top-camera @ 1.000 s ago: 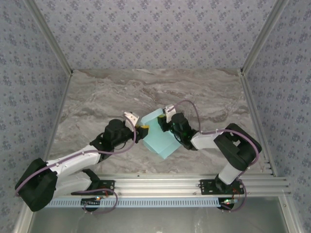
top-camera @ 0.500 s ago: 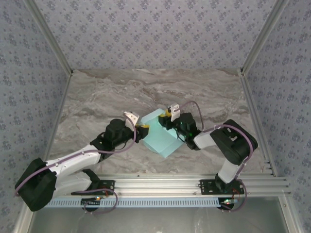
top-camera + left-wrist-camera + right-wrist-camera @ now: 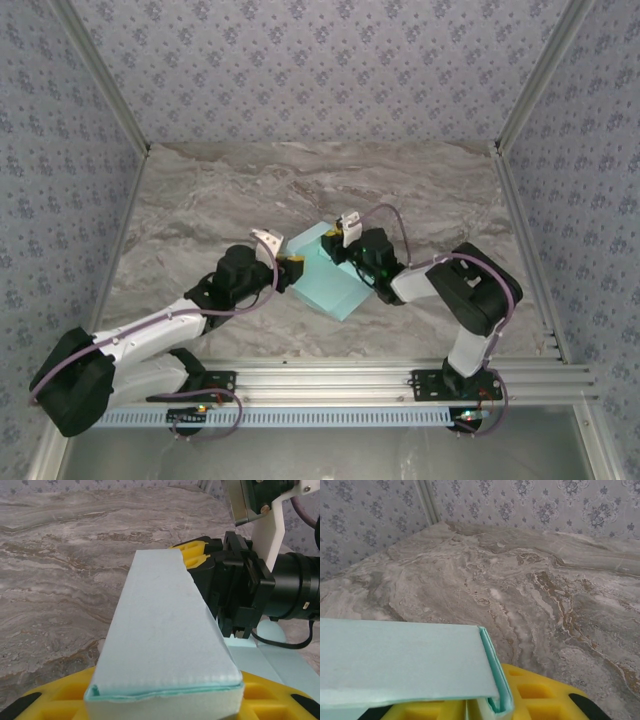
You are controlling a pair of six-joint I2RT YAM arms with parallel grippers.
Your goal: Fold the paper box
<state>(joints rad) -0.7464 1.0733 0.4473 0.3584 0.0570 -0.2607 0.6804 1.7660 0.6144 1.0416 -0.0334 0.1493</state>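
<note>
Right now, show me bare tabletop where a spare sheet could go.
The far half of the table, between the back wall and the paper box, is bare. Crowded: the middle, where the left arm and right arm meet the box.

Marble-patterned surface (image 3: 200, 200) in grey and tan, veined in wavy streaks running side to side. Closed in on three sides by walls (image 3: 320, 60) papered pale grey-blue with a repeating floral motif. Pale metal strips (image 3: 100, 75) up the corners where the walls meet. Along the near edge, silvery slotted rails (image 3: 330, 378) laid side to side, a pale comb-toothed cable duct (image 3: 330, 415) just in front, then a plain grey panel (image 3: 320, 455).
</note>
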